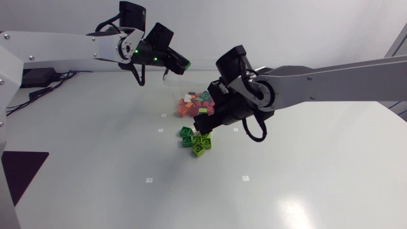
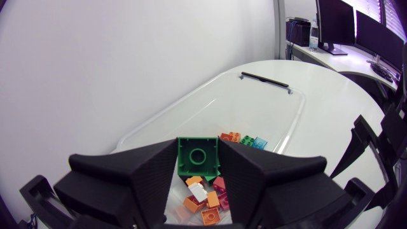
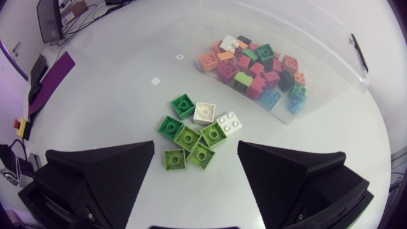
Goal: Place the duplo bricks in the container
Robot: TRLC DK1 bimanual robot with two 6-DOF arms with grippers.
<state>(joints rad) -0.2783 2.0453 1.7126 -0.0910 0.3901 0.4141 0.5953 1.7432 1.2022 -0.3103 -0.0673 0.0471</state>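
Note:
A clear plastic container [image 1: 173, 81] stands at the back of the table with several coloured duplo bricks [image 1: 194, 104] in it. My left gripper [image 1: 180, 65] hangs over its far end, shut on a green brick [image 2: 198, 157] that sits between the two fingers above the container [image 2: 267, 95]. A small pile of green and white bricks [image 1: 196, 141] lies on the table just in front of the container. My right gripper [image 1: 206, 123] hovers over this pile [image 3: 196, 135], open [image 3: 196, 156], with nothing between its fingers.
The container [image 3: 331, 70] lies just beyond the loose pile in the right wrist view. My two arms are close together near the container. Small white markers [image 1: 149, 180] dot the table around the pile.

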